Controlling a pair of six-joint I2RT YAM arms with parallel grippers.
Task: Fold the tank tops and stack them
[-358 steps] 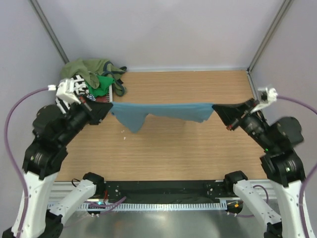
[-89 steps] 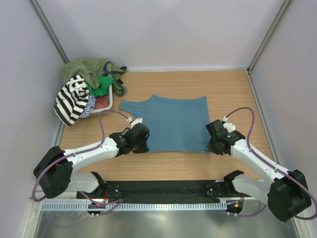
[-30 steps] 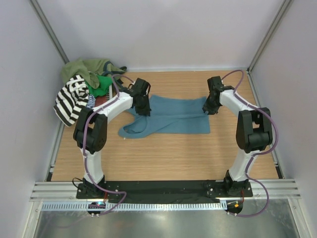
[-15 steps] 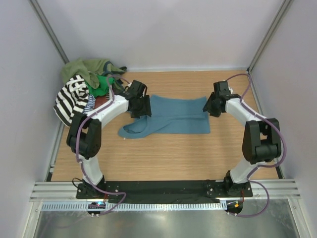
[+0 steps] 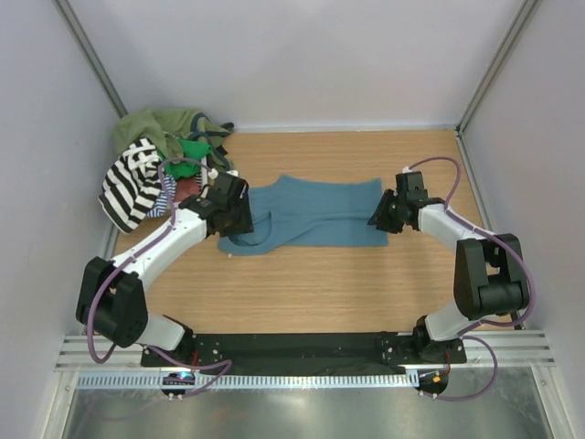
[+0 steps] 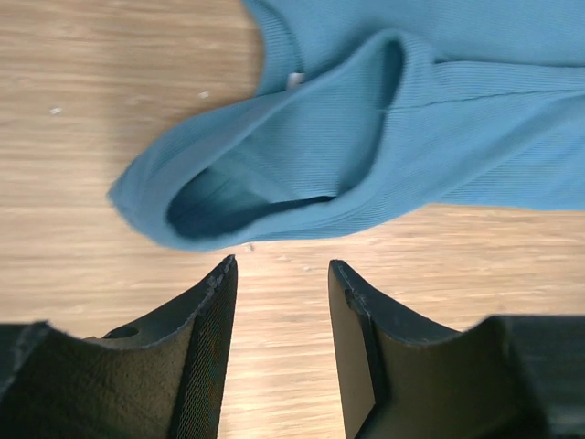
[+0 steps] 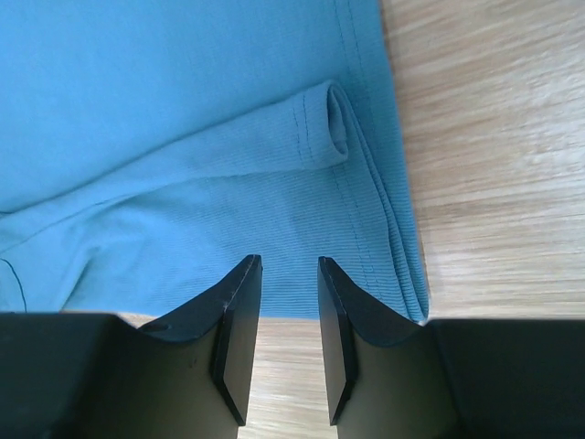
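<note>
Both claws stand released and empty. The left gripper [image 6: 279, 265] has its jaws parted over the bare table [image 6: 82, 82], with the loose strap loop of the teal tank top [image 6: 475, 110] lying just ahead of its tips. The right gripper [image 7: 288, 263] has its jaws narrowly parted over the cloth inside the top's doubled side edge. The next fold probably goes best if the left claw first tucks that stray strap inward, then each claw pinches both layers and carries them evenly so the band does not skew. Three seconds ago the top lay spread flat and now it is doubled; half a second ago the left claw was farther over it.
</note>
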